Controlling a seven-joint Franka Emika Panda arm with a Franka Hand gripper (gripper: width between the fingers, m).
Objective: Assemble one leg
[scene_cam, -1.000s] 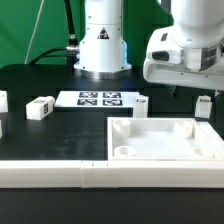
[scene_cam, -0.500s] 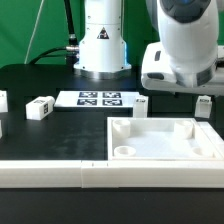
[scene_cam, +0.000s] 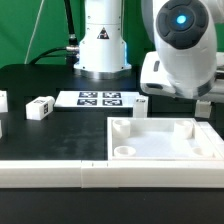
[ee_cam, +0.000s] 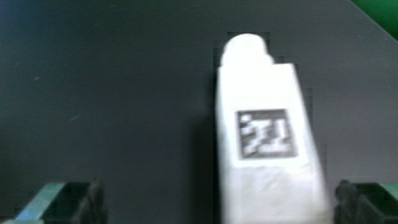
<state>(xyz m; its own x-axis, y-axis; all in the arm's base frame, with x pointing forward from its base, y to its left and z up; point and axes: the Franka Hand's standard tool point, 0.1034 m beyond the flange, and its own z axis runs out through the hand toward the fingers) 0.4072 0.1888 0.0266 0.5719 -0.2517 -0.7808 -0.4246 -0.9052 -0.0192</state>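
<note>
In the wrist view a leg (ee_cam: 263, 130), a white stubby post with a black-and-white tag on its upper face, lies on the black table. My gripper (ee_cam: 217, 206) is open above it. One finger (ee_cam: 68, 200) stands well off one side of the leg, the other finger (ee_cam: 365, 200) close by its other side, and neither touches it. In the exterior view my hand (scene_cam: 178, 62) hangs at the right over a leg (scene_cam: 204, 105) that is partly hidden behind it. The fingertips do not show there.
A large white tray-like panel (scene_cam: 201, 150) lies at the front right, with a long white bar (scene_cam: 50, 175) along the front. The marker board (scene_cam: 100, 98) lies mid-table. More legs (scene_cam: 141, 103) lie at the left (scene_cam: 41, 107), at the far left edge (scene_cam: 2, 100) and by the marker board.
My arm has swung and turned over the right-hand leg, so the round wrist joint now faces the exterior camera. The parts on the table have not moved.
</note>
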